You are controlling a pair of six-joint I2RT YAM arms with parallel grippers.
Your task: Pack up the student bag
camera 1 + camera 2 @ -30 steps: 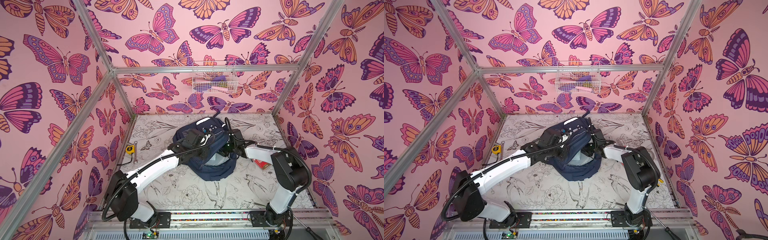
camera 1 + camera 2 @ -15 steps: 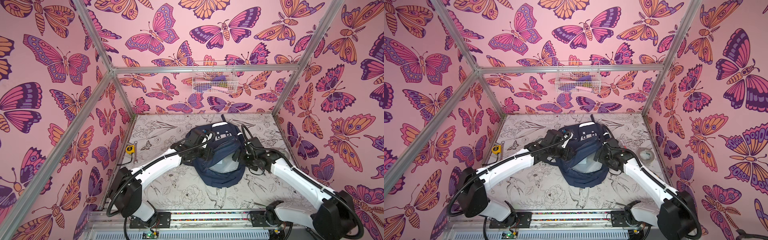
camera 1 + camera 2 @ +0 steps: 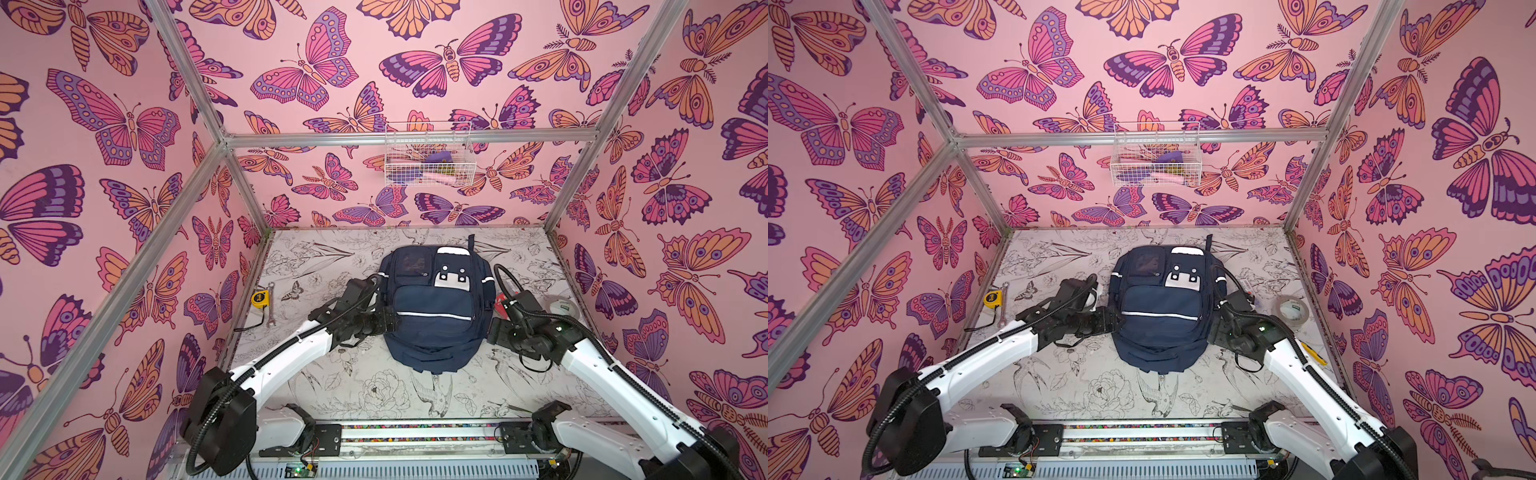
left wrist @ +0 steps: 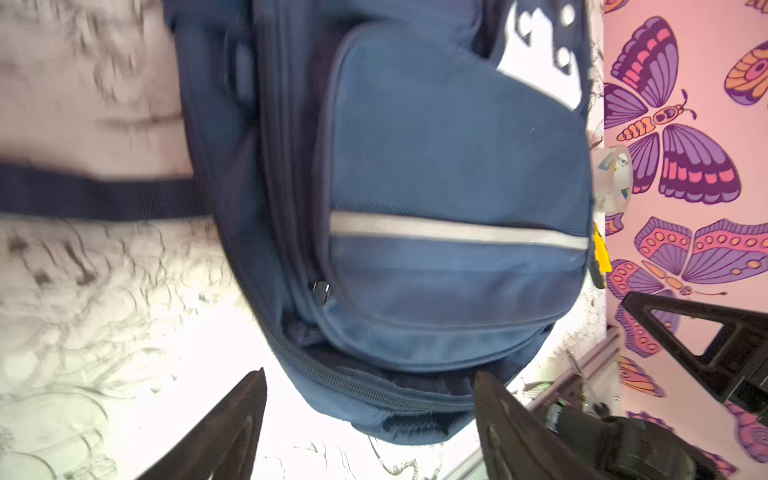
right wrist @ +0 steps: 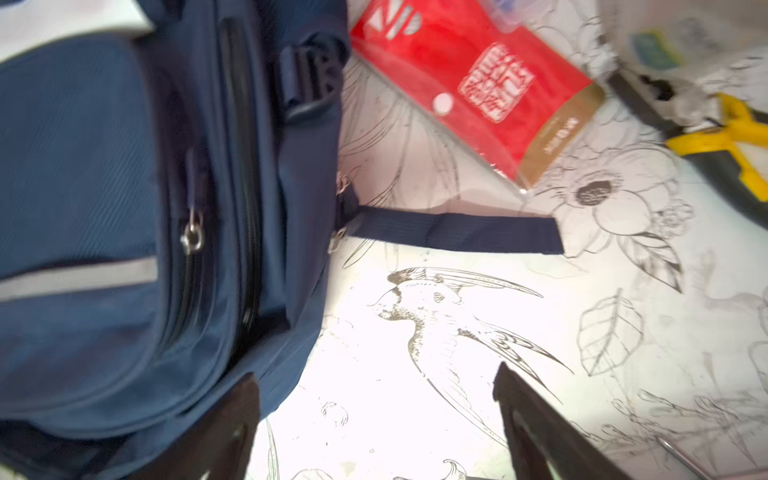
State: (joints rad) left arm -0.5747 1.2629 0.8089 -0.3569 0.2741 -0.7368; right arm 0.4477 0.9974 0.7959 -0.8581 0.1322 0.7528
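Observation:
The student bag [image 3: 432, 307] [image 3: 1160, 307] is a navy backpack with thin white stripes and a white dotted patch. It lies flat, front side up, in the middle of the table. My left gripper [image 3: 388, 322] [image 3: 1111, 322] sits at its left edge. In the left wrist view the bag [image 4: 436, 145] takes up the middle of the frame and the left gripper [image 4: 370, 386] is open, with the bag's lower corner just ahead of the fingertips. My right gripper [image 3: 490, 330] [image 5: 376, 382] is open at the bag's right side over bare table, with one finger [image 5: 241, 411] against the bag [image 5: 83, 166].
A red packet [image 5: 478, 83] [image 3: 503, 299], a tape roll [image 3: 559, 307] and a yellow-handled tool [image 5: 731, 137] lie right of the bag. A yellow tape measure [image 3: 259, 298] and a wrench [image 3: 270, 307] lie at the far left. A wire basket [image 3: 428, 160] hangs on the back wall.
The bag, bunched and raised between both grippers a second ago, now lies flat and further right. The left gripper has opened and both grippers have drawn back to the bag's sides.

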